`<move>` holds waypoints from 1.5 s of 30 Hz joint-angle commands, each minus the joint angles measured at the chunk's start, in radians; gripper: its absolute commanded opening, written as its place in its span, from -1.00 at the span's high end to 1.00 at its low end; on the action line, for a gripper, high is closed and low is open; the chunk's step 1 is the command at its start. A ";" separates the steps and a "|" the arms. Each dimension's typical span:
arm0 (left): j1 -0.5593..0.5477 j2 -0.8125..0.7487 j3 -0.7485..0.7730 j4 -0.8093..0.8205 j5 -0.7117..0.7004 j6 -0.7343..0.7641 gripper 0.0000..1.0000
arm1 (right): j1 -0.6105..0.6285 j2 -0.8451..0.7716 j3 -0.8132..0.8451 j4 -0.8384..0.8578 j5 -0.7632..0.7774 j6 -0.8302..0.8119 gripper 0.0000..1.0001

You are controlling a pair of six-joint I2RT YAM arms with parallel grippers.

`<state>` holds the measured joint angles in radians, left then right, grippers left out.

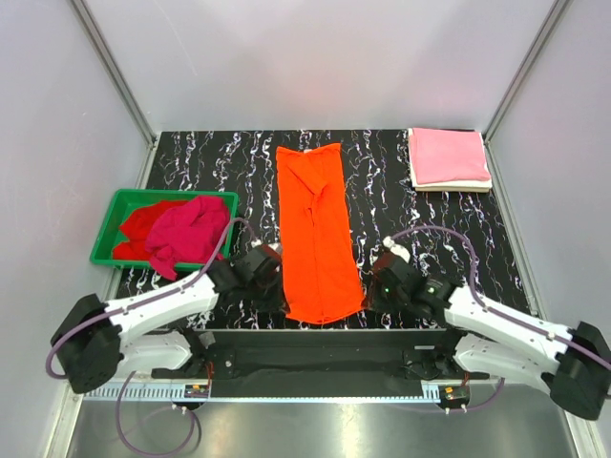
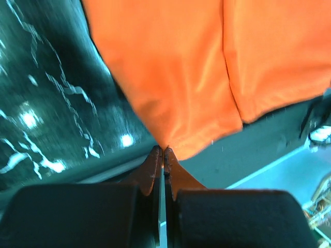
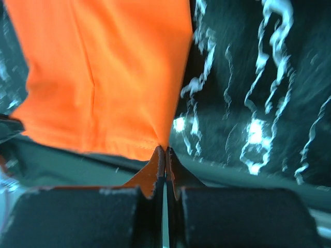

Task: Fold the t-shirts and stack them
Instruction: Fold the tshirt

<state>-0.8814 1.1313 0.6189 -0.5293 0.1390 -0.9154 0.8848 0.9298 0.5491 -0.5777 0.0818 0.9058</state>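
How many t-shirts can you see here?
5: orange shirt mid-table; pink shirt atop cream-white shirt, far right; magenta shirt and red shirt in green bin. Others may be hidden.

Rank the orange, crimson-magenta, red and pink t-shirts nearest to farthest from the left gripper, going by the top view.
1. orange t-shirt: centre, near corner pinched in the left gripper's shut jaws.
2. crimson-magenta t-shirt: left, draped over the green bin's rim.
3. red t-shirt: farther left, inside the bin.
4. pink t-shirt: far right corner, folded.
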 commanded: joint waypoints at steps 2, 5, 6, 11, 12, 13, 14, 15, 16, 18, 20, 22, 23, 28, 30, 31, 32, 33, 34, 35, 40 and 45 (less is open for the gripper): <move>0.077 0.097 0.143 0.023 0.017 0.096 1.00 | 0.005 0.183 0.172 -0.005 0.177 -0.165 1.00; 0.157 0.172 0.218 0.015 0.031 0.151 1.00 | 0.000 0.272 0.277 -0.001 0.208 -0.249 1.00; 0.189 0.192 0.237 0.015 0.033 0.179 1.00 | 0.000 0.326 0.322 0.016 0.214 -0.272 1.00; 0.288 0.360 0.376 0.002 0.062 0.253 1.00 | -0.085 0.507 0.449 0.053 0.197 -0.390 1.00; 0.320 0.387 0.398 -0.003 0.063 0.274 1.00 | -0.099 0.526 0.487 0.059 0.190 -0.406 1.00; 0.335 0.436 0.444 -0.006 0.066 0.286 1.00 | -0.116 0.547 0.506 0.064 0.176 -0.436 1.00; 0.361 0.461 0.467 -0.009 0.073 0.300 1.00 | -0.145 0.590 0.526 0.071 0.167 -0.455 1.00; 0.372 0.482 0.490 -0.011 0.070 0.320 1.00 | -0.162 0.610 0.567 0.078 0.156 -0.472 1.00; 0.384 0.522 0.533 -0.011 0.065 0.326 1.00 | -0.174 0.633 0.589 0.079 0.142 -0.501 1.00; 0.418 0.564 0.577 -0.018 0.063 0.343 1.00 | -0.214 0.697 0.655 0.082 0.127 -0.527 1.00; 0.452 0.617 0.640 -0.034 0.060 0.351 1.00 | -0.237 0.760 0.698 0.079 0.099 -0.559 1.00; 0.472 0.657 0.697 -0.041 0.053 0.360 1.00 | -0.260 0.797 0.762 0.075 0.088 -0.584 1.00; 0.481 0.671 0.714 -0.043 0.053 0.363 1.00 | -0.267 0.831 0.781 0.073 0.085 -0.588 1.00; 0.535 0.763 0.831 -0.046 0.083 0.382 1.00 | -0.317 0.922 0.908 0.059 0.055 -0.619 1.00; 0.553 0.777 0.851 -0.044 0.099 0.374 1.00 | -0.329 0.951 0.954 0.036 0.044 -0.625 1.00; 0.556 0.789 0.869 -0.046 0.103 0.374 1.00 | -0.343 0.957 0.965 0.032 0.029 -0.627 1.00; 0.562 0.795 0.878 -0.046 0.112 0.372 1.00 | -0.349 0.966 0.976 0.026 0.020 -0.628 1.00; 0.564 0.803 0.887 -0.044 0.114 0.374 1.00 | -0.356 0.969 0.992 0.027 0.007 -0.633 1.00; 0.565 0.818 0.904 -0.046 0.117 0.374 1.00 | -0.365 0.974 1.003 0.024 -0.007 -0.631 1.00; 0.571 0.826 0.913 -0.046 0.123 0.374 1.00 | -0.368 0.986 1.014 0.021 -0.013 -0.634 1.00; 0.581 0.869 0.962 -0.046 0.113 0.372 1.00 | -0.392 1.027 1.074 0.012 -0.065 -0.647 1.00; 0.604 0.918 1.018 -0.046 0.129 0.371 1.00 | -0.431 1.073 1.120 0.007 -0.112 -0.654 1.00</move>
<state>-0.2985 2.0281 1.5711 -0.5938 0.2379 -0.5568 0.4801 1.9778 1.6062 -0.5636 0.0288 0.2756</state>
